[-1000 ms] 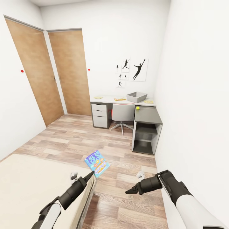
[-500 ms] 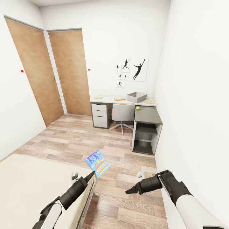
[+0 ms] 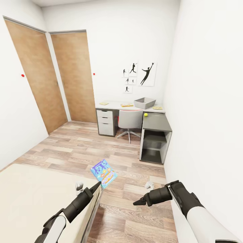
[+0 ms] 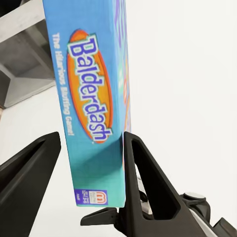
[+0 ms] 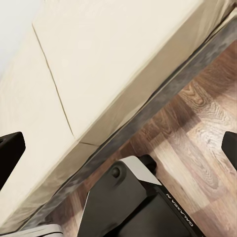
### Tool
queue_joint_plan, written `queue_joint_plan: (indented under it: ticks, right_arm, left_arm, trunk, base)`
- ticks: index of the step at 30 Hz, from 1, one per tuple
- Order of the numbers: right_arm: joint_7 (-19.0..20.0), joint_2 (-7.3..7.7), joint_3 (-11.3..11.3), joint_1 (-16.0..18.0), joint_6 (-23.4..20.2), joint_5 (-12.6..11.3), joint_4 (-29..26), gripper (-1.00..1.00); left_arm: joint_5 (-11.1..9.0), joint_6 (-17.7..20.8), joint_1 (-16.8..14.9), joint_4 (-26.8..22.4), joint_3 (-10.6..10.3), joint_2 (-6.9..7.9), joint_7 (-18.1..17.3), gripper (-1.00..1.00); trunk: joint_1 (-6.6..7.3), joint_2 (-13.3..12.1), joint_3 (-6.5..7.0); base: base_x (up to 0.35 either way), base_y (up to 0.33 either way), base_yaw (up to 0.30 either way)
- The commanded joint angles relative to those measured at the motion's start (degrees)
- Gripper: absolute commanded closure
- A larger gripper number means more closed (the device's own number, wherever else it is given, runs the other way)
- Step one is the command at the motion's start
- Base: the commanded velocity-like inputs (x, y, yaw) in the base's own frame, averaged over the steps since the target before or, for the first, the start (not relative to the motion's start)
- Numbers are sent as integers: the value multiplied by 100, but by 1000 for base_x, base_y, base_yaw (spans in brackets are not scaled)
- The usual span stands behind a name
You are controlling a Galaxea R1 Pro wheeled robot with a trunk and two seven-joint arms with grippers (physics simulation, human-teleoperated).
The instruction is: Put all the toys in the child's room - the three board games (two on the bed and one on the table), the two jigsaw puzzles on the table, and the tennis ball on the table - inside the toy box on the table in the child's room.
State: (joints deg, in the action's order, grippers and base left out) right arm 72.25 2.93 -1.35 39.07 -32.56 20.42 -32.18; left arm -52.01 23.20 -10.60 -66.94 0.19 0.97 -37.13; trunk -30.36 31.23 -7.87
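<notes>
Jaws of your left gripper (image 3: 98, 184) pinch one end of the flat teal-blue "Balderdash" game box (image 3: 103, 172), which shows between the fingers (image 4: 143, 182) in the left wrist view. In the head view its long axis runs from the fingertips toward 11 o'clock, tilted over the wood-plank floor (image 3: 135, 209) beside the cream bed (image 3: 30, 199). Your left forearm reaches toward 1 o'clock. Your right gripper (image 3: 136, 203) points to 9 o'clock, tips spread apart, empty. At 12 o'clock, the light-grey tray-like toy box (image 3: 145, 102) sits on the pale-topped desk (image 3: 114, 105).
</notes>
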Motion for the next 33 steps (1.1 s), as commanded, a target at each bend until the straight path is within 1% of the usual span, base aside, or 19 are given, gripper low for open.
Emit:
queue_joint_plan:
  ticks: [1,11,15,26,33]
  right_arm:
    - [33,-2,-13,4,-55,32,-7,-100]
    - [32,-9,3,4,-66,31,-7,-100]
    - [25,-10,-2,3,-63,30,-2,-100]
    - [37,-1,-28,-3,22,10,23,-100]
    - [22,-6,-28,-4,-19,12,17,-100]
  left_arm:
    - [-53,50,-4,-2,1,2,-5,100]
    - [-54,52,-4,3,-1,18,-74,100]
    - [-50,52,-4,4,-1,19,-100,100]
    - [-46,53,-4,5,-1,18,-125,100]
    - [-46,53,-4,5,1,18,-127,100]
  trunk:
    - [-2,10,-11]
    - [-2,10,-11]
    - [-2,10,-11]
    - [-2,10,-11]
    - [-2,10,-11]
  base:
    - [0,0,-123]
    - [0,0,-191]
    - [0,0,-105]
    - [0,0,-34]
    - [0,0,-7]
